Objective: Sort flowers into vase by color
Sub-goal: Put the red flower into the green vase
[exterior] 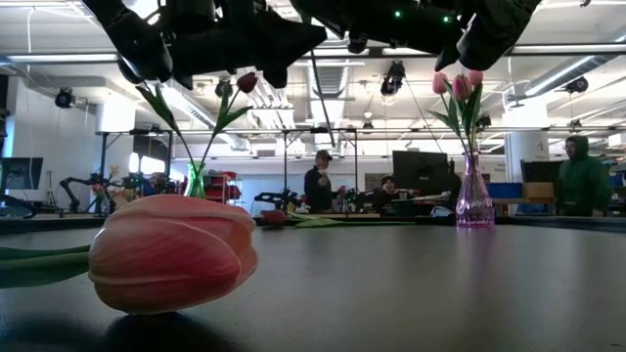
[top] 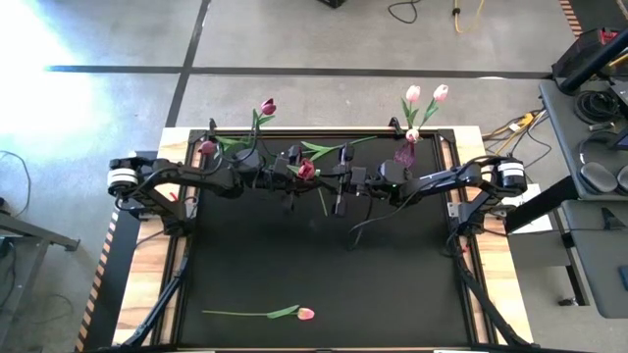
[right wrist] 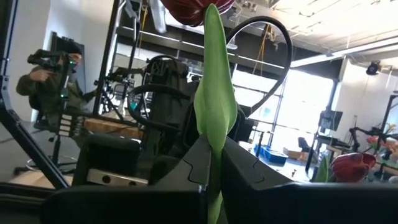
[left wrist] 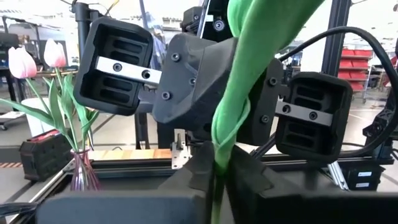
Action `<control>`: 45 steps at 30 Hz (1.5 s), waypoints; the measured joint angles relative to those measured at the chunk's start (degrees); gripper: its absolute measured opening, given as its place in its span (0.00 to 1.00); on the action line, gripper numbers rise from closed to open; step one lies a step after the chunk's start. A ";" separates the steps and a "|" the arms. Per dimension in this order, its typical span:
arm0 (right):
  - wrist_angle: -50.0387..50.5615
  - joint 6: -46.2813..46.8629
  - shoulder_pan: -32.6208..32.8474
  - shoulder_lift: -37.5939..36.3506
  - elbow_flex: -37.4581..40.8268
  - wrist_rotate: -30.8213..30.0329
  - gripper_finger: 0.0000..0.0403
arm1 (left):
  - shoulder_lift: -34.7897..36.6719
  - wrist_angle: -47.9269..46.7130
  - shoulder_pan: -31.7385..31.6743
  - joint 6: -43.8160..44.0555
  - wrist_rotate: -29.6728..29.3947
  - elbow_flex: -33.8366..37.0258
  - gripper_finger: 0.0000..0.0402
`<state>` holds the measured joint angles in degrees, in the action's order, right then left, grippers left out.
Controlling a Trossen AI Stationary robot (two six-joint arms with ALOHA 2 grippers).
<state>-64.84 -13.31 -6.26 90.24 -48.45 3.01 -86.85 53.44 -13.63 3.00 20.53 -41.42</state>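
Both arms meet over the rear middle of the table [top: 324,284], and I hold one dark red tulip [top: 306,170] between them. My left gripper [left wrist: 214,165] has its jaws clamped on the green stem; my right gripper [right wrist: 211,165] is clamped on the same stem, the maroon head just above its fingers. It reads as a handover in mid-air.

Other flowers: a pink tulip [top: 305,314] lies flat at the front edge of the table, well apart from both arms. The purple vase [top: 405,152] at the rear right holds pink tulips [top: 426,94]. A green vase [exterior: 197,180] at the rear left holds two dark red ones [top: 267,106].

Risks, as I judge them:
- Both grippers pinch one thin stem. Any pull apart before one lets go could bend or tear it.
- If both release together, the flower drops onto the table.
- The leaf wraps close around the left fingers and could snag on withdrawal.
- The arms crowd each other; a careless swing toward the green vase could knock it.
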 joint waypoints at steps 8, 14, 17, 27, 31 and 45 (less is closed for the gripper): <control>0.69 0.29 0.00 0.00 -0.02 -1.48 0.09 | 0.24 -0.03 -0.14 -0.36 0.39 0.65 0.00; 2.62 2.73 0.00 -0.02 -0.02 -1.65 0.26 | 0.55 -1.94 -0.55 -1.04 -1.80 0.64 0.00; 3.30 2.87 0.00 -0.05 -0.02 -2.04 0.35 | 0.55 -3.57 -0.99 -1.46 -2.53 0.49 0.00; 9.13 0.87 0.00 -3.54 -0.02 -4.97 0.50 | 4.39 -9.94 -2.62 -5.31 -7.21 0.69 0.00; 13.89 0.68 0.00 -6.03 -0.02 -6.45 0.50 | 9.03 -15.25 -3.10 -8.36 -12.54 0.71 0.00; 19.74 0.29 0.00 -7.74 -0.02 -7.69 0.50 | 25.28 -35.40 -4.20 -15.63 -47.03 0.73 0.00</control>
<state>-45.10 -13.02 -6.26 82.50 -48.47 -4.69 -61.56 18.04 -17.82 -12.63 -26.49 -40.69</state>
